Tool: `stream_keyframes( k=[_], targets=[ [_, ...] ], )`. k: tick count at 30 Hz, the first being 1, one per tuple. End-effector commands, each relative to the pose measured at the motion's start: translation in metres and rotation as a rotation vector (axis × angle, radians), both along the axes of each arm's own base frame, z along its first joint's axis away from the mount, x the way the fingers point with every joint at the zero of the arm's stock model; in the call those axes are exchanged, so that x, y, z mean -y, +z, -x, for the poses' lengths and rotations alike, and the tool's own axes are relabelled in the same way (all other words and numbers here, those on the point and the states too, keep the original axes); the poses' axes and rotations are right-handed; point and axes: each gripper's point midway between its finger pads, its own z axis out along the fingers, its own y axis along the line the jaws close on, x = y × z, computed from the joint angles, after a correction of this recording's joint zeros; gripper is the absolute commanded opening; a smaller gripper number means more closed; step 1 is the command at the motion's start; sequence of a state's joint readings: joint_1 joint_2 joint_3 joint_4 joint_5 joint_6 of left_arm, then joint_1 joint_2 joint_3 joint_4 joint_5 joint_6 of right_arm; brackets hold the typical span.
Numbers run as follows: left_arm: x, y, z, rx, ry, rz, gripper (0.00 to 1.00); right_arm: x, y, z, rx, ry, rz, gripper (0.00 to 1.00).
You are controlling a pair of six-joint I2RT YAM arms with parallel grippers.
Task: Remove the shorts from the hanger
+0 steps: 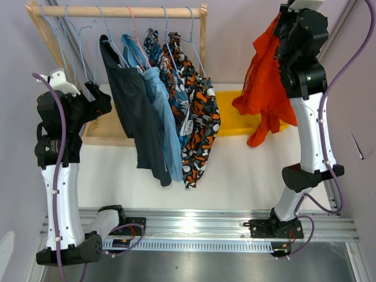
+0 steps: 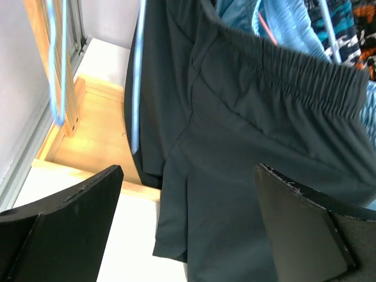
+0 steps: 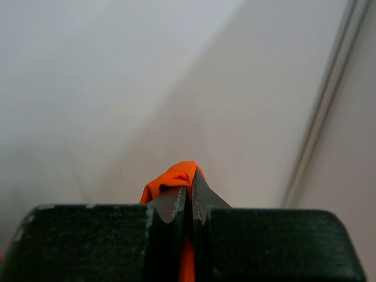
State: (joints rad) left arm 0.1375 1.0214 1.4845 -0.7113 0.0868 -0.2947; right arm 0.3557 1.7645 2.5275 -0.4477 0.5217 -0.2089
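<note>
**Top view.** A wooden rack [image 1: 117, 10] stands at the far left of the table [image 1: 247, 176]. Four pairs hang from its rail, left to right: dark grey shorts [image 1: 138, 117], light blue shorts [image 1: 165, 123], blue-and-orange print shorts [image 1: 175, 82] and blotch-print shorts [image 1: 202, 123]. The orange shorts [image 1: 261, 82] are off the rack, dangling beside the raised right arm above a yellow tray [image 1: 229, 111] at the far right. The left gripper [image 1: 98, 97] sits just left of the dark grey pair. This view does not show how either gripper's jaws stand.

**Left wrist view.** The left gripper [image 2: 188, 169] is spread wide with nothing between its fingers [image 2: 70, 211]. The dark grey shorts [image 2: 235, 147] fill the gap beyond them, showing a gathered waistband and a pale blue hanger wire [image 2: 137, 88] along the left edge. The light blue shorts [image 2: 282, 17] lie behind.

**Right wrist view.** The right gripper [image 3: 189, 202] is clamped tight on a fold of the orange shorts [image 3: 173, 179], which bulges above the jaws against a blank wall.
</note>
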Motion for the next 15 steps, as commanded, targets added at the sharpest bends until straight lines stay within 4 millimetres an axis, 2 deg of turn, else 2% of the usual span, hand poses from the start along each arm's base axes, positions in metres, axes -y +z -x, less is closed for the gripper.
stream_keyframes(
  k=[1, 2, 3, 4, 5, 6, 9, 10, 11, 12, 13, 14, 15],
  targets=[
    [0.004, 0.016, 0.008, 0.082, -0.003, -0.006, 0.99, 0.000, 0.034, -0.009, 0.176, 0.137, -0.142, 0.00],
    [0.005, 0.017, 0.010, 0.082, -0.005, -0.007, 0.99, -0.009, 0.023, -0.024, 0.166, 0.195, -0.180, 0.00],
    [0.005, 0.018, 0.013, 0.085, 0.001, -0.009, 0.99, -0.015, -0.010, -0.049, 0.094, 0.219, -0.190, 0.00],
    [0.005, 0.021, 0.017, 0.095, 0.004, -0.011, 0.99, -0.009, -0.031, -0.064, 0.054, 0.219, -0.207, 0.00],
    [0.005, 0.023, 0.020, 0.101, 0.007, -0.011, 0.99, -0.018, -0.048, -0.077, 0.036, 0.267, -0.246, 0.00],
    [0.004, 0.024, 0.022, 0.104, 0.013, -0.010, 0.99, -0.023, -0.105, -0.100, -0.075, 0.271, -0.259, 0.00],
    [0.005, 0.026, 0.026, 0.106, 0.015, -0.003, 0.99, -0.027, -0.177, -0.124, -0.165, 0.286, -0.333, 0.00],
    [0.005, 0.031, 0.027, 0.113, 0.019, 0.002, 1.00, -0.029, -0.235, -0.130, -0.269, 0.277, -0.346, 0.00],
    [0.006, 0.032, 0.027, 0.111, 0.016, 0.004, 0.99, -0.030, -0.247, -0.133, -0.266, 0.286, -0.361, 0.00],
    [0.006, 0.035, 0.027, 0.116, 0.015, 0.005, 0.99, -0.032, -0.275, -0.138, -0.317, 0.287, -0.396, 0.00],
    [0.009, 0.046, 0.030, 0.139, 0.006, 0.012, 0.99, -0.037, -0.300, -0.140, -0.375, 0.310, -0.410, 0.34],
    [0.011, 0.048, 0.028, 0.141, -0.003, 0.018, 0.99, -0.033, -0.320, -0.142, -0.435, 0.308, -0.428, 0.70],
    [0.014, 0.065, 0.032, 0.175, -0.015, 0.027, 0.99, -0.034, -0.351, -0.146, -0.514, 0.305, -0.447, 0.99]
  ],
)
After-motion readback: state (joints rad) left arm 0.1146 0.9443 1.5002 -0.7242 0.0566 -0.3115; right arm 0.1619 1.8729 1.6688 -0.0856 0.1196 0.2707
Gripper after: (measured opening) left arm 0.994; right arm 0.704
